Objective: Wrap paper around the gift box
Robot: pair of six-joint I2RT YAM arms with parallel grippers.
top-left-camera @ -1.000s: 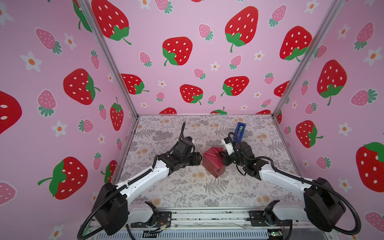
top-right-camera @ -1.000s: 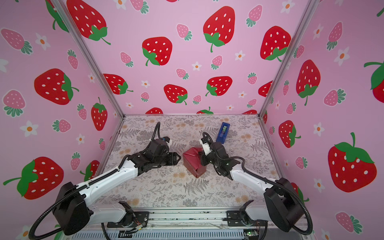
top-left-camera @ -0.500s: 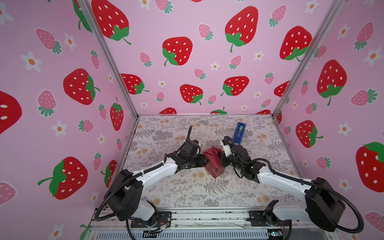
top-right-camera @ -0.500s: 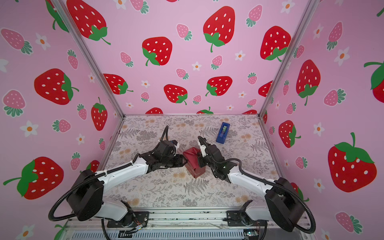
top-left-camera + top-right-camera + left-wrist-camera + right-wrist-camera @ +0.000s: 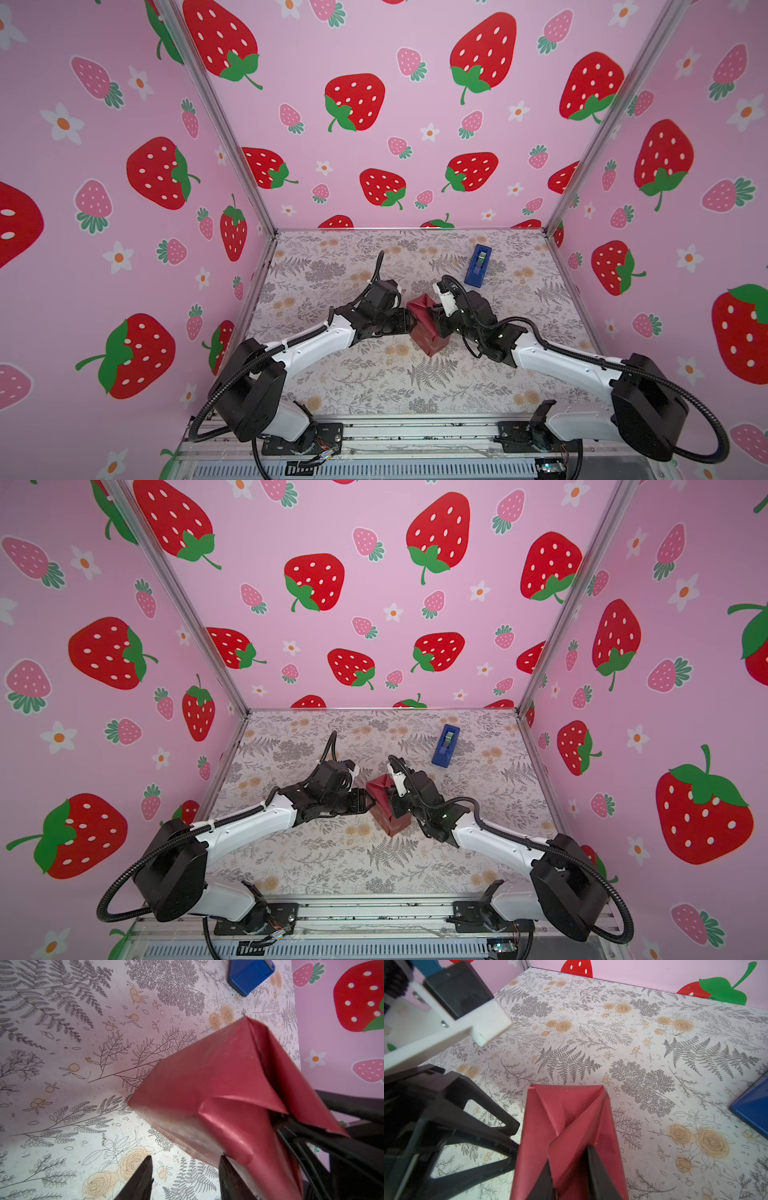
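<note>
In both top views, compared with a second ago, the left gripper (image 5: 409, 323) has come in from the left and now touches the paper (image 5: 428, 336). The right gripper (image 5: 437, 308) has shifted toward the middle, over the paper's upper right, so the dispenser (image 5: 478, 266) behind it is now in full view. Paper and dispenser lie where they lay. The paper is the only enclosure. It is folded round the box, which is wholly hidden under it, and the wrapped box stands at the middle of the table (image 5: 374, 374), with the dispenser well apart at the back right. Count: one wrapped box, one dispenser, two arms, two grippers. In the left wrist view the left jaws stand apart, with bare table between the fingers (image 5: 143, 1178). One finger lies against the paper's (image 5: 207, 1088) lower corner and nothing is clamped. A loose triangular flap rises at the far end, with the right gripper's dark fingers under it. A corner of the dispenser (image 5: 249, 974) shows. In the right wrist view the right jaws (image 5: 569, 1153) stand slightly apart, astride a diagonal fold on top of the paper (image 5: 566, 1105), with no pinch evident. One tip of the left gripper (image 5: 516, 1136) touches the paper's side, and the dispenser's (image 5: 753, 1105) edge shows.
</note>
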